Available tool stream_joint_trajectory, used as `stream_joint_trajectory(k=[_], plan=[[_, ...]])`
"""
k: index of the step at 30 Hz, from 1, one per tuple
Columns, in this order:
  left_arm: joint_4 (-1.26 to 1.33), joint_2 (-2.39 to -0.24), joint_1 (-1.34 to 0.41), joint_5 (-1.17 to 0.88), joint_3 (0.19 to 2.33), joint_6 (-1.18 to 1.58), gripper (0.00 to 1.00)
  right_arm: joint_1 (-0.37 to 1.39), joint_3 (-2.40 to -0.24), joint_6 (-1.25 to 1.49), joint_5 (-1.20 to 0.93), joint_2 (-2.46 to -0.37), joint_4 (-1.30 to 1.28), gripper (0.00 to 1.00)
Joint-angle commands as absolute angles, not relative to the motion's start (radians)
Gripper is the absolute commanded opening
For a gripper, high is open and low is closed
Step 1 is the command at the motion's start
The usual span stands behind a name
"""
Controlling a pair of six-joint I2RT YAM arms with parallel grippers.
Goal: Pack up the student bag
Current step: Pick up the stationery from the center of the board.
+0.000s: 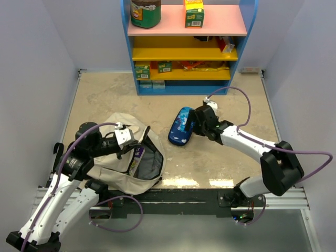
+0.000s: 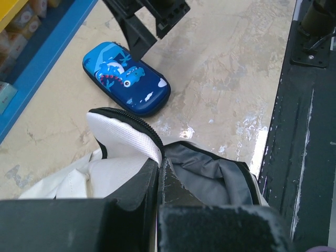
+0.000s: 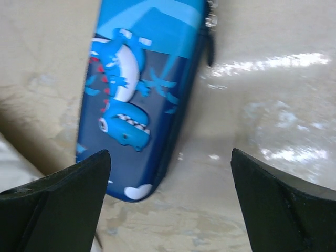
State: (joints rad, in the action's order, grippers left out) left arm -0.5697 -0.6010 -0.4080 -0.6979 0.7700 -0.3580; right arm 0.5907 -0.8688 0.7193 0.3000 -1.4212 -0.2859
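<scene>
Student bag (image 1: 113, 164) slumped at the near-left of the table (image 1: 226, 157), mouth pinched up by the left gripper (image 1: 127, 145).

Beige canvas, black zipper trim and dark grey lining; opening turned toward the table's middle, a purple-and-white item just visible inside. Left gripper (image 2: 159, 176) clamped shut on the bag's (image 2: 123, 137) rim, fabric caught between its fingers. Just beyond the mouth, apart from the bag, a blue pencil case (image 1: 181, 126) with a dinosaur print, flat on the table (image 2: 220, 68). Right gripper (image 1: 196, 125) close over the pencil case's (image 3: 140, 89) right end, jaws spread wide, one finger above the case's edge, the other over bare tabletop, nothing grasped. At the far edge, a blue shelf unit (image 1: 186, 86) with pink and yellow boards, stocked with small packages.
</scene>
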Motion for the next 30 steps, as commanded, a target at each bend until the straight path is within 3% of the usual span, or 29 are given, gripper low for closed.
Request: stream_joint_trajectory(k=[1, 6, 14, 26, 30], plan=[[-0.454, -0.589, -0.407, -0.775, 0.799, -0.336, 0.00, 0.577, -0.873, 0.745, 0.181, -1.460, -0.086, 0.99], [-0.462, -0.598, -0.405, -0.781, 0.808, -0.341, 0.00, 0.565, -0.862, 0.772, 0.147, -1.503, -0.005, 0.99], [-0.457, -0.604, -0.399, -0.784, 0.818, -0.342, 0.00, 0.565, -0.942, 0.813, 0.162, -1.672, -0.083, 0.99], [-0.443, -0.606, -0.391, -0.816, 0.804, -0.318, 0.00, 0.594, -0.925, 0.876, 0.187, -1.715, 0.070, 0.98], [-0.445, -0.600, -0.393, -0.831, 0.798, -0.314, 0.00, 0.626, -0.957, 0.873, 0.232, -1.755, 0.077, 0.91]])
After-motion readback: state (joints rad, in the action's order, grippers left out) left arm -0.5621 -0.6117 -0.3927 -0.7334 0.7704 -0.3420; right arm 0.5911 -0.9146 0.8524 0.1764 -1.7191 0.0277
